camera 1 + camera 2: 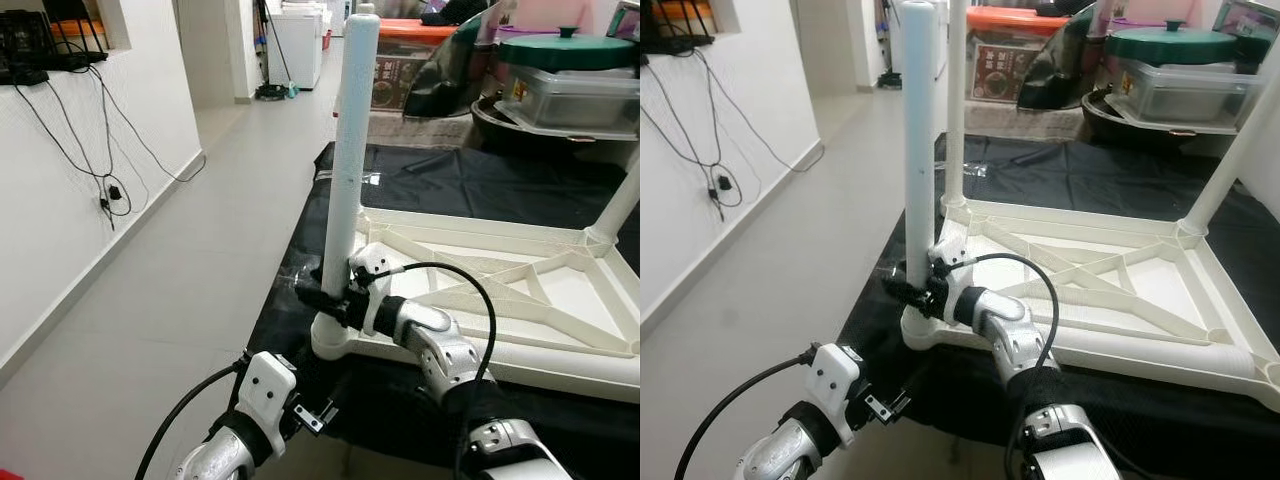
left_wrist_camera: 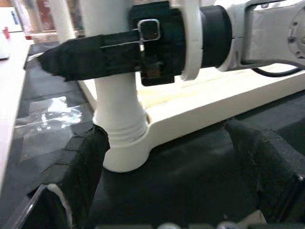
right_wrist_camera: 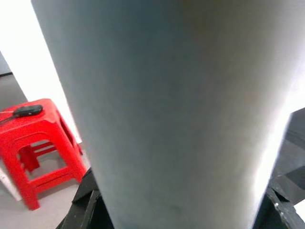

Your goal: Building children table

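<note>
The white table leg (image 1: 352,150) stands upright in the near corner socket (image 1: 333,340) of the upturned white tabletop (image 1: 560,300), which lies underside-up on a black sheet (image 1: 480,180). Two more legs are seated in other corners of the tabletop: one at the far corner behind the near leg (image 1: 956,100), one at the far right corner (image 1: 1225,165).

The right gripper (image 1: 328,297) is clamped around the near leg just above the socket, its black fingers (image 2: 90,59) pressed against the leg's sides. In the right wrist view the leg (image 3: 176,119) is very close to the camera.

The left gripper (image 2: 171,191) hangs below and in front of the socket, beside the sheet's near edge. Its fingers (image 2: 83,167) are spread wide, apart from the leg, gripping nothing.

Left of the leg, a pale tiled floor (image 1: 180,290) runs along a white wall with hanging black cables (image 1: 110,180). Behind the tabletop stand storage boxes, one with a green lid (image 1: 565,50). A red plastic stool (image 3: 35,148) stands on the floor.
</note>
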You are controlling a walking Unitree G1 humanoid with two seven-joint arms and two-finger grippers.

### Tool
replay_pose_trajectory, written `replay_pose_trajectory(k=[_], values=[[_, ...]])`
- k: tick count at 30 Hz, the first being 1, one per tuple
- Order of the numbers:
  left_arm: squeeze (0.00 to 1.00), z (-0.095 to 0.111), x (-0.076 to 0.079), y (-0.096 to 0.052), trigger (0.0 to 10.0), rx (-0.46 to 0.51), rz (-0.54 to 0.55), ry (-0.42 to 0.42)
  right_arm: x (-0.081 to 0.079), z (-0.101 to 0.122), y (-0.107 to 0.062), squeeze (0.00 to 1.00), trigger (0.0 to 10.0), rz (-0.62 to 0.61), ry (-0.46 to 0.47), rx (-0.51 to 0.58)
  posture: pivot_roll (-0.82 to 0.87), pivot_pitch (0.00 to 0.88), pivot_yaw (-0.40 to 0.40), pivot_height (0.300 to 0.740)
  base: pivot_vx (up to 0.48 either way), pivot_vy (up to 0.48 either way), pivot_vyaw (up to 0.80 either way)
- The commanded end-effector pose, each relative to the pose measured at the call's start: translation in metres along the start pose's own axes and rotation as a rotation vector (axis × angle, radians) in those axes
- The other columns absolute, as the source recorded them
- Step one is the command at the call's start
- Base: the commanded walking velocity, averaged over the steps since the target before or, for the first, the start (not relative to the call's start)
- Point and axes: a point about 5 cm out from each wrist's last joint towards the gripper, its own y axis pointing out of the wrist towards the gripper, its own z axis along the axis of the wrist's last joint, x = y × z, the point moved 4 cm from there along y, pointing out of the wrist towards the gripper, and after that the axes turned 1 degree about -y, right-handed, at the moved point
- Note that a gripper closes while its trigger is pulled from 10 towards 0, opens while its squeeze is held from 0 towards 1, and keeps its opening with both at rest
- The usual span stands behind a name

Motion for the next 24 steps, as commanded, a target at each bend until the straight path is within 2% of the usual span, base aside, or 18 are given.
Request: replay_pose_trajectory(k=[1,2,3,4,5,6,7,8,9,11,12,14,18,19,20,22,23,24], values=[[0.00,-0.004,0.001,-0.001,10.0,-0.016,0.003,-0.002,0.014,-0.006,-0.006,0.00,0.0,-0.130,0.054,0.006,0.05,0.000,-0.041,0.740,0.000,0.000,0.00],[0.00,-0.003,0.000,-0.001,10.0,-0.015,0.002,-0.003,0.033,-0.005,-0.013,0.00,0.0,-0.348,0.084,0.038,0.02,0.000,-0.032,0.740,0.000,0.000,0.00],[0.00,-0.003,0.000,0.000,10.0,-0.016,-0.003,-0.006,0.063,-0.012,-0.044,0.00,0.0,-0.825,0.147,0.061,0.02,0.000,-0.029,0.740,0.000,0.000,0.00],[0.00,-0.003,0.000,0.000,10.0,-0.016,-0.003,-0.006,0.063,-0.012,-0.044,0.00,0.0,-0.825,0.147,0.061,0.02,0.000,-0.029,0.740,0.000,0.000,0.00],[0.00,-0.003,0.000,0.000,10.0,-0.017,-0.006,-0.006,0.068,-0.016,-0.059,0.00,0.0,-0.979,0.170,0.060,0.02,0.000,-0.029,0.740,0.000,0.000,0.00],[0.00,-0.003,0.000,0.000,10.0,-0.017,-0.006,-0.006,0.068,-0.016,-0.059,0.00,0.0,-0.979,0.170,0.060,0.02,0.000,-0.029,0.740,0.000,0.000,0.00],[0.00,-0.004,0.000,0.000,10.0,-0.017,-0.009,-0.005,0.069,-0.018,-0.073,0.00,0.0,-1.112,0.155,0.058,0.02,0.000,-0.028,0.740,0.000,0.000,0.00],[0.00,-0.004,0.000,0.000,10.0,-0.017,-0.009,-0.005,0.069,-0.018,-0.073,0.00,0.0,-1.112,0.155,0.058,0.02,0.000,-0.028,0.740,0.000,0.000,0.00],[0.00,-0.004,-0.001,0.000,10.0,-0.018,-0.010,-0.004,0.065,-0.023,-0.085,0.00,0.0,-1.224,0.200,0.061,0.03,0.000,-0.026,0.740,0.000,0.000,0.00],[0.00,-0.004,-0.001,0.000,10.0,-0.018,-0.010,-0.004,0.065,-0.023,-0.085,0.00,0.0,-1.224,0.200,0.061,0.03,0.000,-0.026,0.740,0.000,0.000,0.00],[0.00,-0.004,-0.001,0.000,10.0,-0.019,-0.009,-0.001,0.057,-0.025,-0.087,0.00,0.0,-1.277,0.224,0.068,0.03,0.000,-0.025,0.740,0.000,0.000,0.00],[0.00,-0.004,-0.001,0.000,10.0,-0.019,-0.007,0.001,0.049,-0.027,-0.085,0.00,0.0,-1.305,0.254,0.071,0.03,0.000,-0.026,0.740,0.000,0.000,0.00],[0.00,-0.004,-0.001,0.000,10.0,-0.019,-0.006,0.001,0.045,-0.027,-0.082,0.00,0.0,-1.305,0.258,0.075,0.03,0.000,-0.027,0.740,0.000,0.000,0.00],[0.00,-0.004,-0.001,0.000,10.0,-0.019,-0.005,0.002,0.042,-0.025,-0.074,0.00,7.8,-1.263,0.245,0.076,0.03,0.000,-0.028,0.740,0.000,0.000,0.00],[0.00,-0.004,-0.001,0.000,10.0,-0.019,-0.005,0.001,0.039,-0.024,-0.065,0.00,10.0,-1.191,0.242,0.088,0.03,0.000,-0.030,0.740,0.000,0.000,0.00],[0.00,-0.004,-0.001,0.000,10.0,-0.019,-0.005,0.001,0.039,-0.024,-0.065,0.00,10.0,-1.191,0.242,0.088,0.03,0.000,-0.030,0.740,0.000,0.000,0.00],[0.00,-0.004,-0.001,0.000,10.0,-0.019,-0.004,-0.002,0.033,-0.020,-0.052,1.00,10.0,-1.089,0.240,0.109,0.02,0.000,-0.030,0.740,0.000,0.000,0.00],[0.00,-0.004,-0.001,0.000,10.0,-0.019,-0.004,-0.002,0.033,-0.020,-0.052,1.00,10.0,-1.089,0.240,0.109,0.02,0.000,-0.030,0.740,0.000,0.000,0.00]])
